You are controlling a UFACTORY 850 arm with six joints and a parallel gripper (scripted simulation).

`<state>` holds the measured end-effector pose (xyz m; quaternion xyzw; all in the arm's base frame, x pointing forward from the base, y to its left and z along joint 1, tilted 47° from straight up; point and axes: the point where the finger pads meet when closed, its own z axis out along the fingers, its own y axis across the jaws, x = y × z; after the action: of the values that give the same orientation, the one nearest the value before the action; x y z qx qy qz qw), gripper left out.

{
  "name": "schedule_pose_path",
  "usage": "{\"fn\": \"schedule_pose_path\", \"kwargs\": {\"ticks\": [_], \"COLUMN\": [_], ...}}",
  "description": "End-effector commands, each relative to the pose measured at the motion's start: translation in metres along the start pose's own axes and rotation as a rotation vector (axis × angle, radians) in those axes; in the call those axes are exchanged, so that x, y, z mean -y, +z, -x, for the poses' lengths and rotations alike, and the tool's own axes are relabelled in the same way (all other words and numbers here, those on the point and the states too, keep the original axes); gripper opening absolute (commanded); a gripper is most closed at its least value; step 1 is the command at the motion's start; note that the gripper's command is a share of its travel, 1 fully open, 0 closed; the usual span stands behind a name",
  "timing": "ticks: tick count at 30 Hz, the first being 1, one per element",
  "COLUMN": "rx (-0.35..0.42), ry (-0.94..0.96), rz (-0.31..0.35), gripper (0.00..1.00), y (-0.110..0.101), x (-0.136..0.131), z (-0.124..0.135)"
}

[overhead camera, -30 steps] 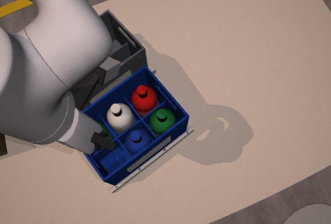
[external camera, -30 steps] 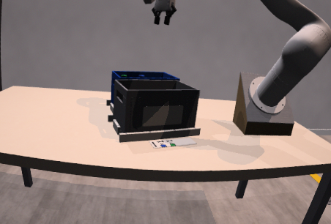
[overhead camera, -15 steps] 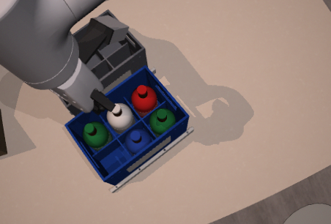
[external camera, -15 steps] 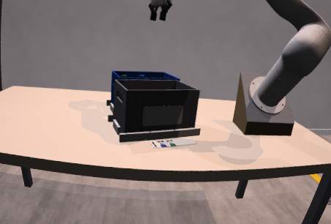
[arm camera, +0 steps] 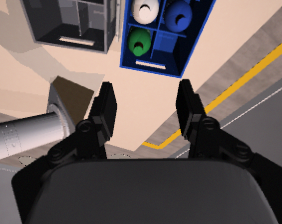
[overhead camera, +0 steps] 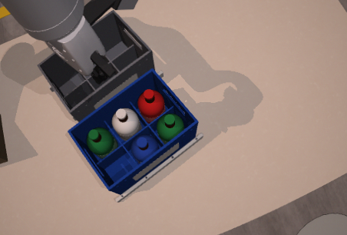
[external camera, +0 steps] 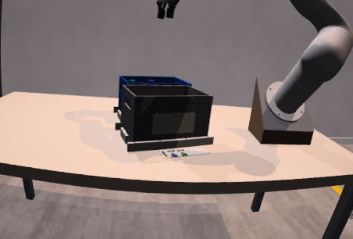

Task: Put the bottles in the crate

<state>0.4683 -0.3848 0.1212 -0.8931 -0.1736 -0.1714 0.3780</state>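
Note:
The blue crate point(overhead camera: 193, 127) point(external camera: 120, 92) holds a red bottle point(overhead camera: 150, 106), a white bottle point(overhead camera: 126, 124) point(arm camera: 143, 11), a blue bottle point(overhead camera: 144, 150) point(arm camera: 178, 18) and two green bottles, one at the left point(overhead camera: 100, 142) point(arm camera: 139, 40) and one at the right point(overhead camera: 170, 129). All stand upright; one compartment is empty. The dark grey crate point(overhead camera: 147, 65) point(external camera: 140, 123) shows no bottles, but the arm hides part. The pick list point(external camera: 194, 153) shows a blue and a green line; its figures are too small to read. My gripper point(overhead camera: 101, 70) point(external camera: 165, 15) point(arm camera: 145, 92) is open and empty, high above the crates.
The crates stand side by side. A pale rail point(overhead camera: 159, 167) runs along the blue crate's outer side, and another rail point(external camera: 172, 144) along the grey crate's. The arm's base point(external camera: 289, 104) stands on the table to the right in the exterior view.

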Motion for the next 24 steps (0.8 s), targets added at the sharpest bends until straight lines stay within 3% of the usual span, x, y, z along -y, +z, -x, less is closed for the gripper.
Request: {"fn": "schedule_pose_path", "kwargs": {"ticks": [1,24], "rx": [0.003,0.018], "ry": [0.032,0.215], "rz": [0.004,0.014], "gripper": [0.65,0.65], "y": [-0.002,-0.002], "x": [0.008,0.085], "z": [-0.008,-0.068]}}
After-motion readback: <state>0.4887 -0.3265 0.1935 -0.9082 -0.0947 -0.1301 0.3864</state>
